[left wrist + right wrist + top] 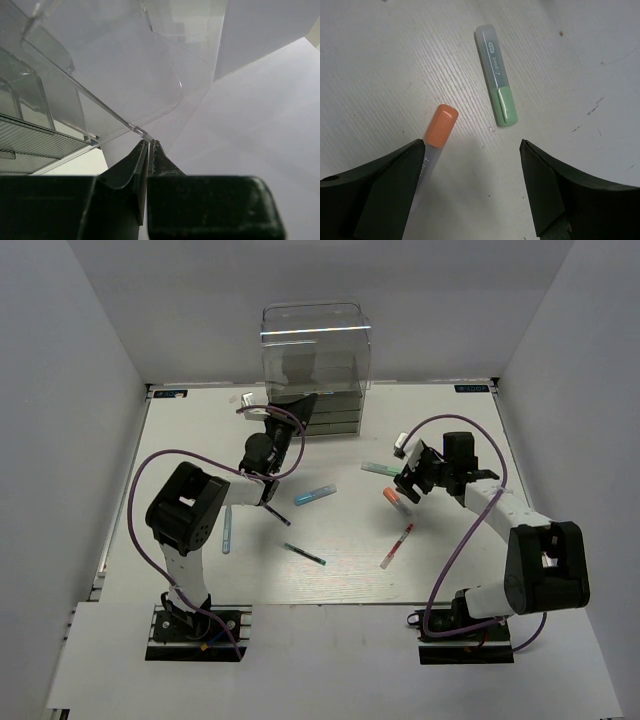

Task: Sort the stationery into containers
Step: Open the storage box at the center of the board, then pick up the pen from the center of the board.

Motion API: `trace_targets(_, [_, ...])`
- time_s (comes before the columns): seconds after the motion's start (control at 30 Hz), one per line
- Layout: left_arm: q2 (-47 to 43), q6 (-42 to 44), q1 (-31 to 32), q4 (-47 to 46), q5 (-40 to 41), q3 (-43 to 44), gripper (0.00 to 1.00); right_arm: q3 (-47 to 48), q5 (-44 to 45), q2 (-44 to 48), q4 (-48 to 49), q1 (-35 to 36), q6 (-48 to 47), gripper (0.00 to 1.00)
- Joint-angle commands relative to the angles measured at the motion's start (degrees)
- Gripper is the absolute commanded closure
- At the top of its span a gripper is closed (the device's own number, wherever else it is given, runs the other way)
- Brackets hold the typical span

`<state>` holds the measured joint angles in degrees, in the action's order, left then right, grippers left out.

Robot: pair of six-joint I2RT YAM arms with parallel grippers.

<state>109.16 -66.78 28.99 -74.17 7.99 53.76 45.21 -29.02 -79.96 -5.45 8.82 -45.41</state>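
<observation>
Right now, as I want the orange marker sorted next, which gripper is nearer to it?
Right. The right gripper hangs open just over the orange marker; the left gripper is across the table, pinching a clear edge of the cabinet.

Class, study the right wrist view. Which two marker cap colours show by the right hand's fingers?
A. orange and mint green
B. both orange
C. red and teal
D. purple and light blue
A: an orange-capped marker and a mint green-capped marker lie ahead of the open right hand.
</observation>
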Motion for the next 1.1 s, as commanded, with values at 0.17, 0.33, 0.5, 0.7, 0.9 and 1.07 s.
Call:
trace_targets(0.17, [-4.8, 0.8, -0.2, -14.6, 1.2, 2.5, 0.95, 1.8, 1.6, -1.9, 4.5, 0.8, -2.1, 0.13])
trace_targets(0.33, [-4.8, 0.8, -0.2, -14.6, 1.2, 2.5, 0.95, 2.4, 5.1, -5.1, 6.9, 2.1, -4.0, 0.12])
trace_targets(0.5, [-4.8, 0.8, -0.2, -14.6, 1.2, 2.5, 0.95, 5.8, 6.0, -9.4, 6.6, 2.7, -5.0, 0.12])
trace_targets(0.7, [-5.3, 0.8, -0.2, -14.6, 1.2, 2.5, 0.95, 10.7, 3.8, -14.5, 3.8, 3.1, -5.8, 0.12])
trace_targets(0.9, [-5.3, 0.8, -0.2, -14.6, 1.2, 2.0, 0.95, 14.2, 3.5, -18.5, -0.1, 3.4, -8.9, 0.14])
trace_targets(1.07, [-5.8, 0.8, -0.2, -14.6, 1.8, 1.4, 0.95, 16.3, 3.3, -21.9, -2.2, 3.4, -9.4, 0.17])
